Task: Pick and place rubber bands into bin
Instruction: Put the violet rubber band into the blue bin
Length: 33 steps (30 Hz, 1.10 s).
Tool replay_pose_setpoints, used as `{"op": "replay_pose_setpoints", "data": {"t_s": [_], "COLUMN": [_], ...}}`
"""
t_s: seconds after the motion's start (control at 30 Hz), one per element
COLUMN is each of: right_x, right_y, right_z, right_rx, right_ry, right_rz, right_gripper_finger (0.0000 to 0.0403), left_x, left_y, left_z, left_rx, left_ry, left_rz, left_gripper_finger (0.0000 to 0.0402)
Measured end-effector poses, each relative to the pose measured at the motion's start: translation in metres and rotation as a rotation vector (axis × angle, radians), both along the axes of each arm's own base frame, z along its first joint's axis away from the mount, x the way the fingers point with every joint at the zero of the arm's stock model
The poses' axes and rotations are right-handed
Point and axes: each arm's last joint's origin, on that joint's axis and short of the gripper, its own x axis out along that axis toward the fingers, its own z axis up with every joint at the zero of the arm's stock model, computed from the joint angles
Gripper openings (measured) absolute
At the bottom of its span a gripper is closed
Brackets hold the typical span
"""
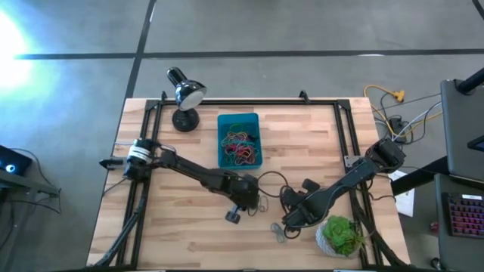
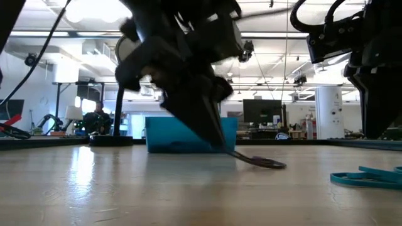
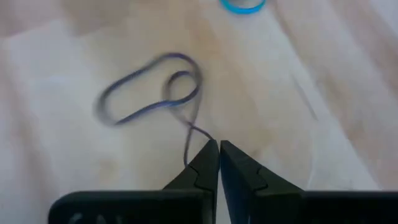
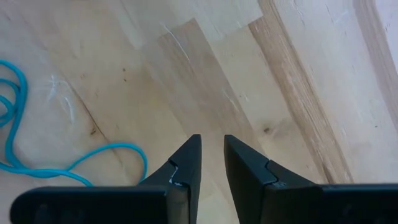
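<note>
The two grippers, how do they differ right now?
The left gripper is shut, pinching an end of a dark rubber band; the right gripper stands slightly apart and holds nothing. The left is over mid-table below the bin; the right is nearer the potted plant, beside a blue rubber band. Both point down at the wooden table.

Two arms, each with one tool: left tool (image 3: 219,149), right tool (image 4: 211,144). One wooden surface (image 1: 181,234). One teal bin (image 1: 224,121). Rubber bands in the bin (image 1: 240,146): a tangled pile of red, green, yellow and dark loops, too knotted to count. Loose bands on the surface: one dark purple band (image 3: 152,87) at the left tool's tip, one teal band (image 4: 37,155) by the right tool, so two countable. One black desk lamp (image 1: 184,94). One green plant in a white pot (image 1: 342,236). One person (image 2: 97,118) seen in the room beyond.
</note>
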Motion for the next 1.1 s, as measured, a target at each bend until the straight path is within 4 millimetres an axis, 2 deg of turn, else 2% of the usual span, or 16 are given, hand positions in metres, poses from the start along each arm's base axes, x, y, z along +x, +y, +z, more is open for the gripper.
{"op": "replay_pose_setpoints", "data": {"t_s": [0.37, 0.77, 0.93, 1.1], "right_x": [0.000, 0.001, 0.001, 0.001], "right_y": [-0.001, -0.001, -0.001, -0.001], "right_z": [-0.001, -0.001, 0.000, 0.000], "right_rx": [-0.029, -0.032, -0.033, -0.054], "right_ry": [-0.021, -0.026, -0.029, -0.044], "right_rz": [0.005, 0.005, 0.006, 0.007], "right_gripper_finger": [0.0063, 0.0063, 0.0063, 0.0063], "left_x": [-0.022, -0.043, -0.053, -0.061], "left_y": [0.013, 0.037, 0.059, 0.097], "left_z": [0.056, 0.115, 0.135, 0.145], "left_rx": [0.178, 0.570, 0.679, 0.699], "left_ry": [-0.105, -0.291, -0.322, -0.293], "left_rz": [0.117, 0.349, 0.429, 0.529], "left_gripper_finger": [0.0000, 0.0000, 0.0000, 0.0000]}}
